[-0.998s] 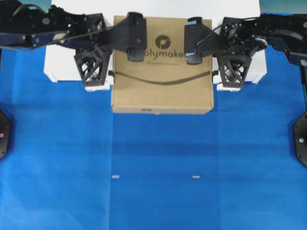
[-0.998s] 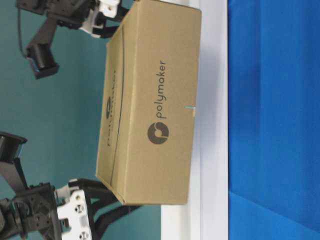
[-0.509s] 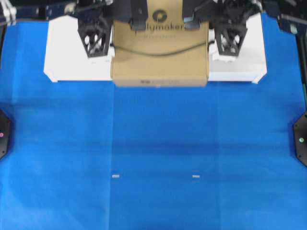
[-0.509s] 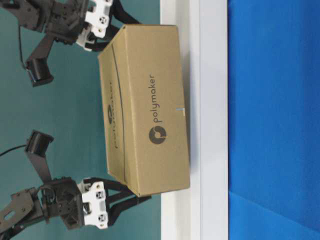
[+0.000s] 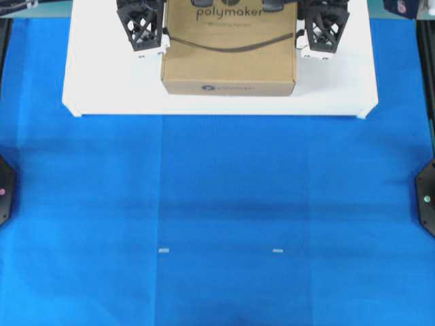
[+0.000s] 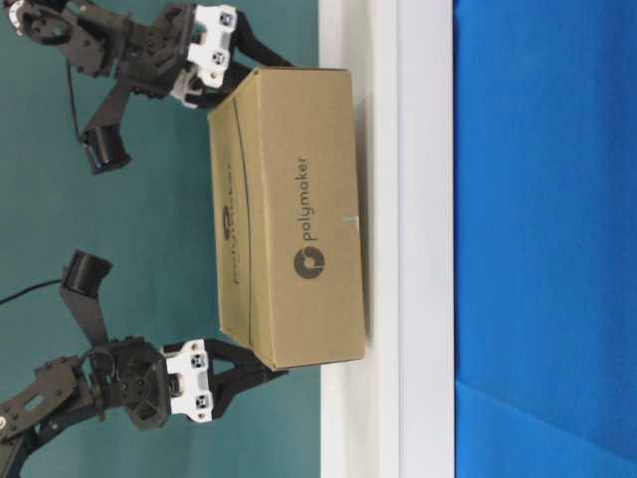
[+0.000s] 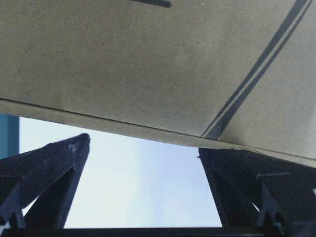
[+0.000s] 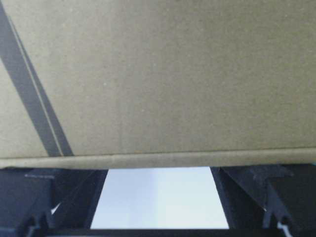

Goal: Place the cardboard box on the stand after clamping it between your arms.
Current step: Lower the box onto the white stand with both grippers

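The brown cardboard box [image 5: 230, 58] with the "polymaker" print sits over the back middle of the white stand [image 5: 102, 88], level with it. Seen from table level, the box [image 6: 289, 209] has its underside right at the stand [image 6: 423, 239]; I cannot tell whether it rests on it. My left gripper [image 5: 151, 37] presses its left side and my right gripper [image 5: 314, 37] its right side, so it is clamped between the arms. Both grippers are open and nothing lies inside the jaws. The left gripper [image 7: 145, 148] and right gripper [image 8: 158, 173] show the box edge across their fingertips, with white stand below.
Blue cloth [image 5: 224, 204] covers the table in front of the stand, with two small white marks [image 5: 163, 250] [image 5: 277, 250] on it. Black fixtures sit at the left [image 5: 3, 190] and right [image 5: 427, 197] table edges. A teal wall [image 6: 149, 229] is behind.
Both arms have carried the clamped box backward, from overhanging the stand's front edge to fully over the stand. The jaws have stayed open.
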Controlling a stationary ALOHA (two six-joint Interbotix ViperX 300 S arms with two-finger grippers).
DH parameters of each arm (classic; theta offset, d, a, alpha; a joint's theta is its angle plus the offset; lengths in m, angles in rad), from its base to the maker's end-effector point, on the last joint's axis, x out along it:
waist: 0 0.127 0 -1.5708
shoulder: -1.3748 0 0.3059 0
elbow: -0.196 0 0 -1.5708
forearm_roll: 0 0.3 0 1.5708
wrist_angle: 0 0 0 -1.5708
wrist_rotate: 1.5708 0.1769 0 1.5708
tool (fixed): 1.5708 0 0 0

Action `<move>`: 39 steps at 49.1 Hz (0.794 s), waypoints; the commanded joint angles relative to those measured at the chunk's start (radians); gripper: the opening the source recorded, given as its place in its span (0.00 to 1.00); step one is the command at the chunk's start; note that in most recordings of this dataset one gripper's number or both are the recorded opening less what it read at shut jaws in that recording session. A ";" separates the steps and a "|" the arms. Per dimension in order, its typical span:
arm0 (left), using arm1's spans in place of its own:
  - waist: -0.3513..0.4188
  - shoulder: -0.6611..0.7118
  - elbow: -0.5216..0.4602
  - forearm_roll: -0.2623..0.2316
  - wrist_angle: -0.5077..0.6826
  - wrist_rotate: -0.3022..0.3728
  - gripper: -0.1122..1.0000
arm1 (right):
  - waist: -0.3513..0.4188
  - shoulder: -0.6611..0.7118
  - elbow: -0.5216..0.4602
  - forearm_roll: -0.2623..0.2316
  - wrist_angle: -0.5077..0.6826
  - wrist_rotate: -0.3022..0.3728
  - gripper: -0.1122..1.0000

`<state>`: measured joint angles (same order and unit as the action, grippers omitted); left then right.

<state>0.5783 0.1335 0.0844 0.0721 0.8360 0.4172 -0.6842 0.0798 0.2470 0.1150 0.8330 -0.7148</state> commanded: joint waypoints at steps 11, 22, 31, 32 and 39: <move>-0.043 -0.017 -0.098 -0.020 -0.066 -0.018 0.89 | 0.054 0.005 -0.086 0.083 -0.044 0.000 0.99; -0.031 -0.003 -0.037 -0.020 -0.078 -0.020 0.88 | 0.018 0.020 -0.034 0.083 -0.069 -0.029 0.99; -0.011 -0.012 0.046 -0.020 -0.130 -0.025 0.89 | 0.009 0.029 0.025 0.081 -0.091 -0.052 0.99; -0.008 -0.017 0.055 -0.020 -0.135 -0.025 0.89 | 0.008 0.028 0.034 0.083 -0.092 -0.052 0.99; 0.017 -0.041 0.114 -0.020 -0.189 -0.020 0.89 | -0.015 0.011 0.101 0.078 -0.146 -0.054 0.99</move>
<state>0.6029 0.1104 0.1979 0.0690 0.7240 0.4172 -0.7118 0.1181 0.3421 0.1641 0.7486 -0.7670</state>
